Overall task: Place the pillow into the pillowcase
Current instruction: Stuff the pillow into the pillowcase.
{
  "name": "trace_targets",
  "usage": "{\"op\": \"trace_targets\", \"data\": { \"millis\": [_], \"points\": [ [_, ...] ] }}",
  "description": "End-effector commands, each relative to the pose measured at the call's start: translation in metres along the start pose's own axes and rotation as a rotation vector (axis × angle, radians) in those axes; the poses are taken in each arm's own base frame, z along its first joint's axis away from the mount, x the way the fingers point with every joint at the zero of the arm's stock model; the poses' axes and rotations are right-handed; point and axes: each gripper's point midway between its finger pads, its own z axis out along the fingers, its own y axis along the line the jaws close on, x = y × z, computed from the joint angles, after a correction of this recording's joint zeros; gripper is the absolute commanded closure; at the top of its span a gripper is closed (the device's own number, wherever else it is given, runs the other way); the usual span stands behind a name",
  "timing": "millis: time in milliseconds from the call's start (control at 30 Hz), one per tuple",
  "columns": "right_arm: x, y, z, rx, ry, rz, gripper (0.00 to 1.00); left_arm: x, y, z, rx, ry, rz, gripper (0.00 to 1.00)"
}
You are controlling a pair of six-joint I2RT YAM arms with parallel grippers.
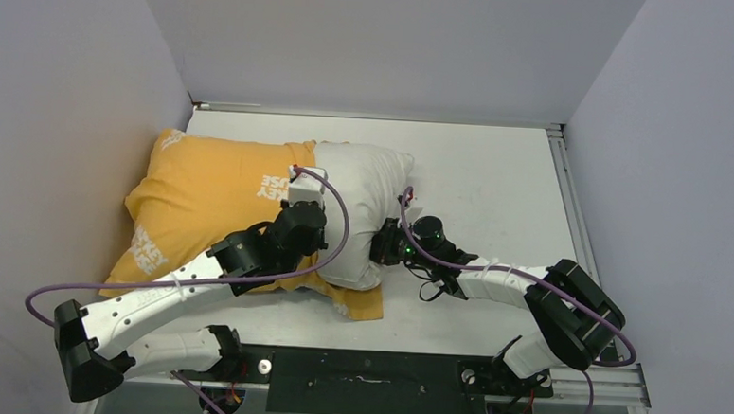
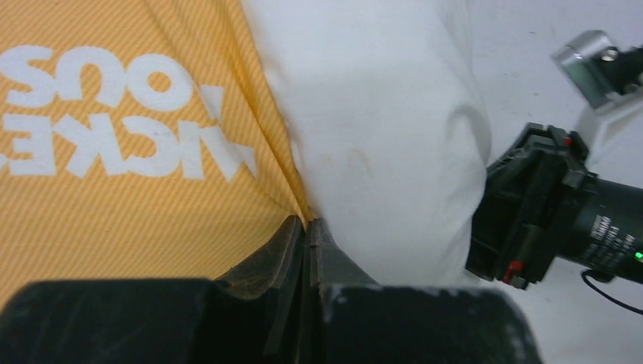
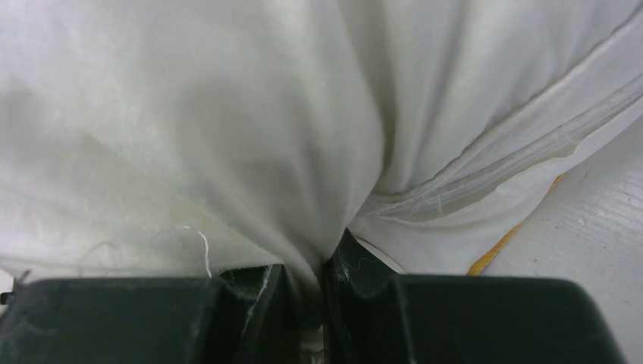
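OP: Left hand (image 2: 309, 227) fills the bottom of my left wrist view, jaws pressed together right on the hem of the pillowcase (image 2: 114, 174), with orange cloth creasing into the tips. I read that as a pinch on the case edge.
QA: Right side?
OP: Right hand (image 3: 326, 262) is narrow too, with a fold of the pillow (image 3: 227, 136) bunched between its fingers, near the stitched seam.
QA: Where's the pillow overall?
OP: Top view: it lies left of centre on the tabletop (image 1: 507, 176), most of it inside the case, orange lettered face up. The right end sticks out bare and white. Some orange cloth pokes out from under its near corner, so I guess the lower layer reaches further than the upper.
QA: Progress?
OP: Past halfway, I'd say. Left to do: get the hem over that bare end and cover the corners.
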Motion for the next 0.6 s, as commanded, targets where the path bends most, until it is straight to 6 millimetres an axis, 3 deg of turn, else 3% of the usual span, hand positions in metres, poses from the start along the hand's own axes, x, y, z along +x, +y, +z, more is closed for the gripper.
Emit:
{"op": "trace_targets", "data": {
  "millis": [0, 233, 300, 367, 467, 567],
  "points": [
    [-0.008, 0.033, 0.0, -0.13, -0.008, 0.001, 0.95, -0.033, -0.093, -0.042, 0.484, -0.071, -0.129, 1.0],
    [-0.007, 0.037, 0.001, -0.156, -0.003, 0.018, 0.95, -0.058, -0.158, -0.121, 0.93, -0.13, -0.118, 1.0],
    [-0.01, 0.043, 0.0, -0.183, -0.014, 0.023, 0.95, -0.059, -0.169, -0.136, 1.0, -0.127, -0.102, 1.0],
    [-0.012, 0.049, -0.001, -0.209, -0.015, 0.024, 0.95, -0.055, -0.171, -0.138, 0.999, -0.108, -0.072, 1.0],
    [-0.011, 0.05, -0.005, -0.209, -0.003, 0.015, 0.95, -0.048, -0.142, -0.112, 0.774, -0.075, -0.053, 1.0],
    [-0.01, 0.043, -0.012, -0.166, -0.009, 0.003, 0.95, -0.053, -0.077, -0.08, 0.387, -0.1, -0.064, 0.53]
  ]
}}
